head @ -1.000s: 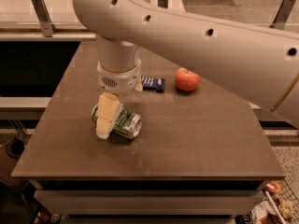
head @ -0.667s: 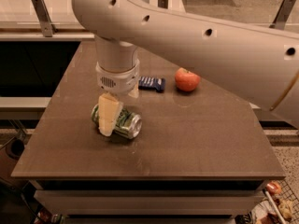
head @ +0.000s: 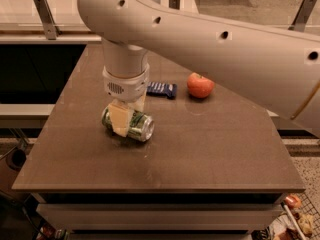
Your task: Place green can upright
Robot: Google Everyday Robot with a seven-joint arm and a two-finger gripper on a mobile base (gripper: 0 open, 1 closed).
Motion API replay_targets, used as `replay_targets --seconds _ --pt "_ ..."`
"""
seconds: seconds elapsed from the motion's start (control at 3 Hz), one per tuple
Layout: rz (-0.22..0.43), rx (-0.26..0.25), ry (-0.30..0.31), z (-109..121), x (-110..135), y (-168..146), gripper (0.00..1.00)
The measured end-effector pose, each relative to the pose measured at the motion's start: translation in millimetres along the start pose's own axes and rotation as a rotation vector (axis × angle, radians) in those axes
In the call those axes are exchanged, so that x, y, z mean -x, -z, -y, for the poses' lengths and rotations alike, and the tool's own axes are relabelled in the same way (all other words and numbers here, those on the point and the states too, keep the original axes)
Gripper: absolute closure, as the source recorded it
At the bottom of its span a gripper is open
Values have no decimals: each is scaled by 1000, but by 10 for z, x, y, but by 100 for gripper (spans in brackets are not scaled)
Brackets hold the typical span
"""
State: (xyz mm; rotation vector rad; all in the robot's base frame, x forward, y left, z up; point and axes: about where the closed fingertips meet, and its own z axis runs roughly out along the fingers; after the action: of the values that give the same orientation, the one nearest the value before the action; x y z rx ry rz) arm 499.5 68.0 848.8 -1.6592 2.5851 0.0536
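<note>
The green can [head: 139, 127] lies sideways on the table [head: 200, 149] — gripper [head: 124, 118] over it.

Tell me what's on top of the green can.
The gripper sits over the green can lying sideways on the table. It covers the can's middle, so contact can't be seen.

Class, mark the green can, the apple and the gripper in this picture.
green can [head: 141, 126], camera view, its green side.
apple [head: 200, 85], camera view, its middle.
gripper [head: 127, 119], camera view, its lower end, at the can.
</note>
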Motion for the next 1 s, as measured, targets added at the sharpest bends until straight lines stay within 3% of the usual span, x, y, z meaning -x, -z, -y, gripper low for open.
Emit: replay_targets --seconds 0.33,0.67,1.0 --pt "5 -2 1 -1 12 0 88" --pt "10 -4 2 -2 22 1 100" --pt "10 -4 2 -2 22 1 100"
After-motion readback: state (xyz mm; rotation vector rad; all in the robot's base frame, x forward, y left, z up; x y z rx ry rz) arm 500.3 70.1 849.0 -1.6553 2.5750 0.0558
